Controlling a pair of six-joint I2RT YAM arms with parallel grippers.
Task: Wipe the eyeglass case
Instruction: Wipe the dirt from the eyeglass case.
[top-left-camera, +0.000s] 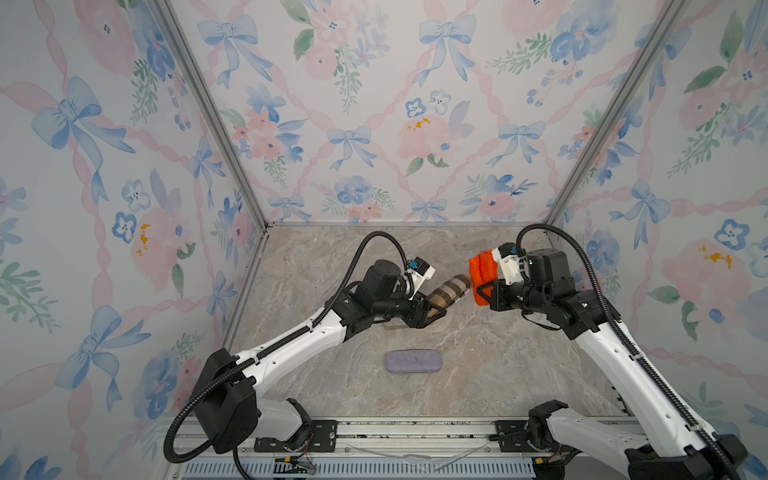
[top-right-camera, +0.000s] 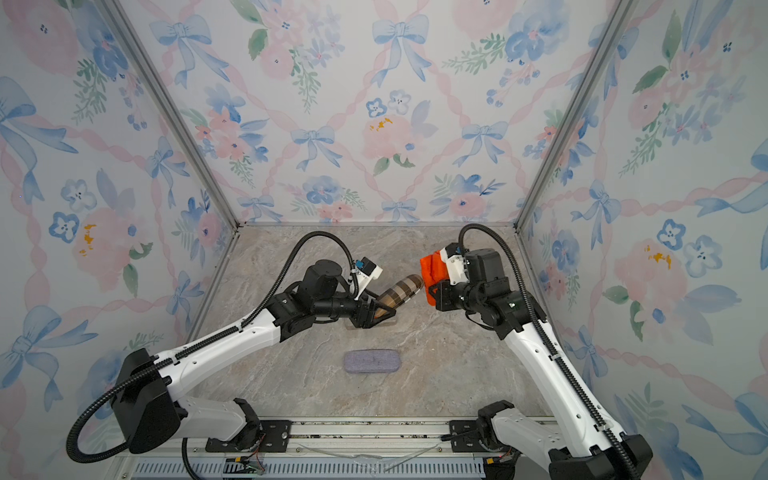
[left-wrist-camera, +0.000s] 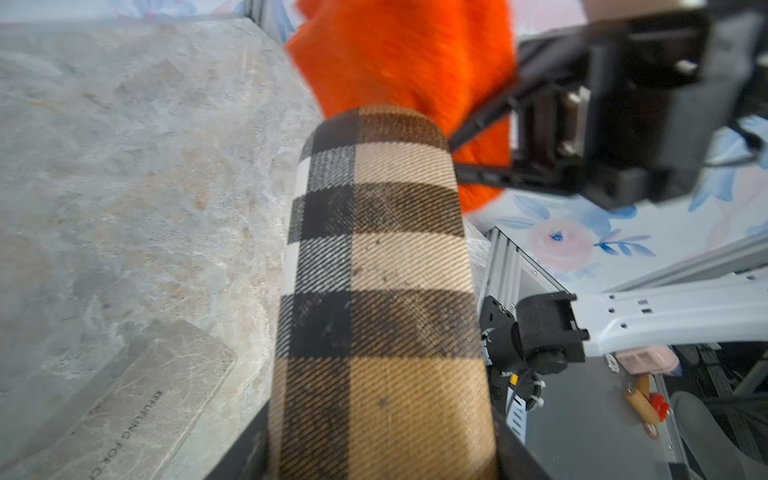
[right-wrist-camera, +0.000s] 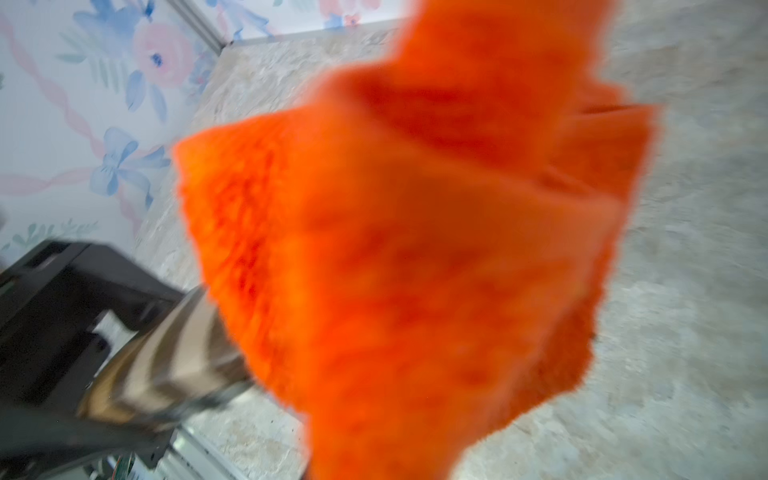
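Observation:
My left gripper (top-left-camera: 432, 311) (top-right-camera: 380, 312) is shut on one end of the brown-and-cream plaid eyeglass case (top-left-camera: 451, 291) (top-right-camera: 402, 290) (left-wrist-camera: 382, 270) and holds it tilted above the marble table, its free end pointing right. My right gripper (top-left-camera: 482, 291) (top-right-camera: 434, 291) is shut on a bunched orange cloth (top-left-camera: 483, 268) (top-right-camera: 434, 266) (right-wrist-camera: 415, 249). In the left wrist view the cloth (left-wrist-camera: 407, 54) lies against the case's far rounded end. In the right wrist view the cloth hides my right jaws, and the case (right-wrist-camera: 166, 374) shows blurred beside it.
A grey-lilac felt pouch (top-left-camera: 412, 362) (top-right-camera: 372, 361) lies flat on the table (top-left-camera: 519, 353) near the front middle. A clear plate with printed letters (left-wrist-camera: 137, 399) lies on the table under the left gripper. Floral walls close in three sides.

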